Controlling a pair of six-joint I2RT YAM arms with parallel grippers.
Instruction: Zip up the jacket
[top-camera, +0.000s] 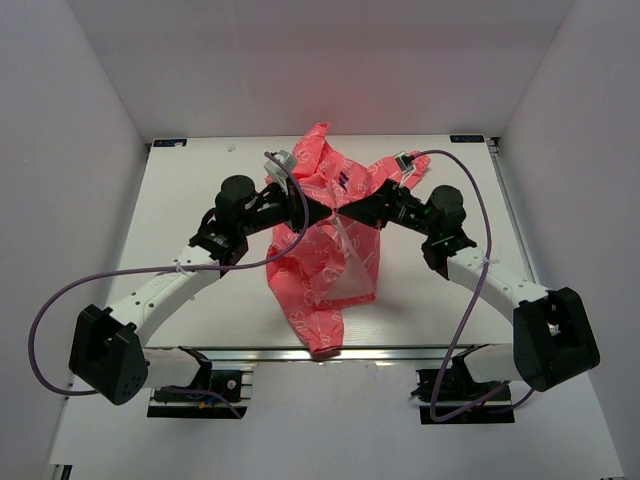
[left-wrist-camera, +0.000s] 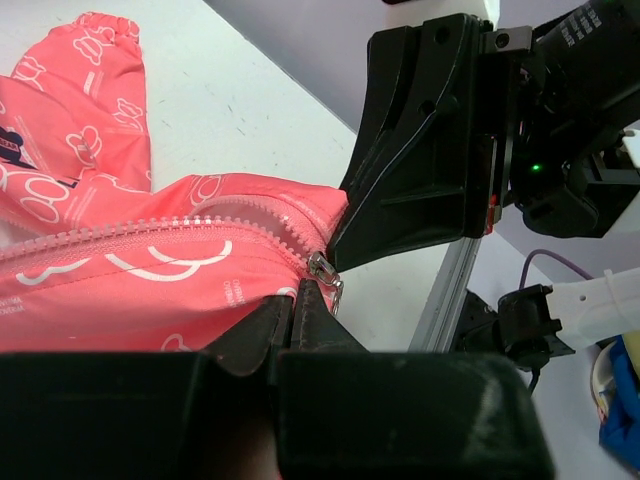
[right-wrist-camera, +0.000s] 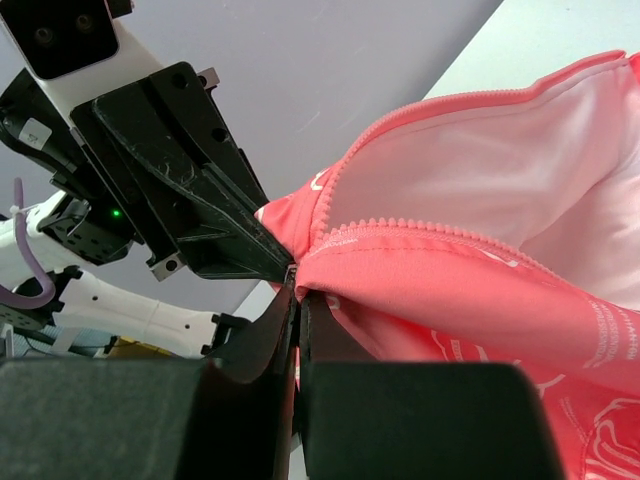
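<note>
The coral-pink jacket (top-camera: 325, 270) with white outline motifs is held up off the white table (top-camera: 200, 190) at its middle and hangs toward the front edge. My left gripper (top-camera: 322, 213) and right gripper (top-camera: 346, 215) meet tip to tip at the zipper. In the left wrist view the left gripper (left-wrist-camera: 300, 295) is shut on the jacket's (left-wrist-camera: 120, 270) fabric just below the metal zipper slider (left-wrist-camera: 325, 270). In the right wrist view the right gripper (right-wrist-camera: 298, 290) is shut on the jacket's (right-wrist-camera: 480, 290) edge where the two zipper rows meet. The white lining (right-wrist-camera: 520, 170) shows.
White walls close in the table on the left, back and right. An aluminium rail (top-camera: 260, 352) runs along the front edge by the arm bases. Purple cables (top-camera: 60, 300) loop beside each arm. The jacket's hood end (top-camera: 315, 140) lies toward the back.
</note>
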